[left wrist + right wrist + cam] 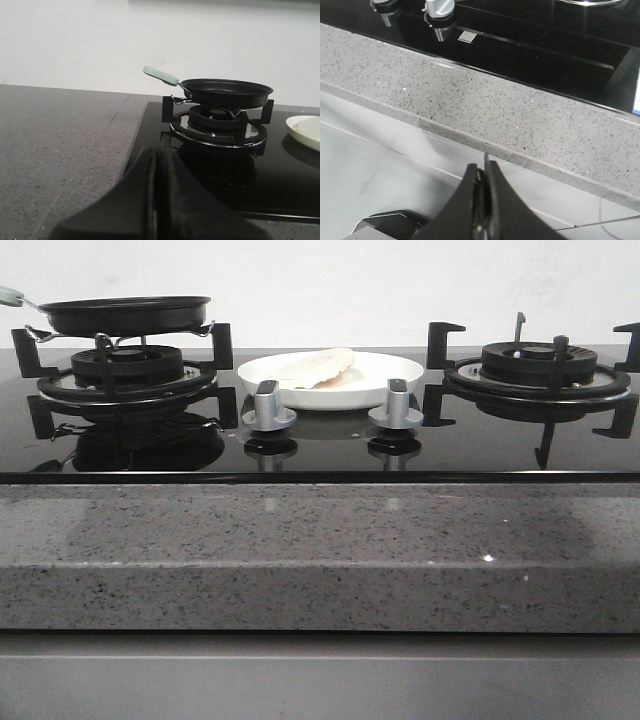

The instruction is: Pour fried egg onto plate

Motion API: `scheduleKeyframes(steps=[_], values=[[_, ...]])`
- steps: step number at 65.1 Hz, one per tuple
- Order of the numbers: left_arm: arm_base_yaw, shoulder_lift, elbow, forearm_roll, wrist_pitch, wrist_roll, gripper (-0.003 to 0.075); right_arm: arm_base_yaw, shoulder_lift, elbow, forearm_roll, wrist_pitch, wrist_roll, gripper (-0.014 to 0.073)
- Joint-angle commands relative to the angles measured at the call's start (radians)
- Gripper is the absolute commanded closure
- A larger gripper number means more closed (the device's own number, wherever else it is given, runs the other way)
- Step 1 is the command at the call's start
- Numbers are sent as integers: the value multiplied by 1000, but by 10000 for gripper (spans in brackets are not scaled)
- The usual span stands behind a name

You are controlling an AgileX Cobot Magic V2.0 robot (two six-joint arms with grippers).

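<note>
While the fried egg (pixel 318 369) lies pale side up in the plate (pixel 400 375), between the two burners and just behind the knobs (pixel 268 408), the black pan (pixel 125 313) sits on the left burner grate (pixel 120 365). Left jaws (pixel 156 165) pressed together, holding nothing, low over the grey worktop (pixel 55 150) beside the hob. Right jaws (pixel 484 172) also closed, empty, off the worktop's front edge.
</note>
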Motion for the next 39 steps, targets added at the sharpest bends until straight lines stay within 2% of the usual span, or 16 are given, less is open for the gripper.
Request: scheduleKeyframes(steps=[1,29,34,39], values=[[-7,-18,5,-7,-89,-10,739,-5,7,-25,-1,-53,-10,662],[-7,-18,5,-7,-89,-10,739,-5,6,-21,-4,-62,-10,662],[-7,-18,5,-7,-89,-10,739,-14,-12,9,-24,-145,-10,662],[-7,-18,5,-7,-89,-10,739,-42,-46,88,-40,-309,-13,662]])
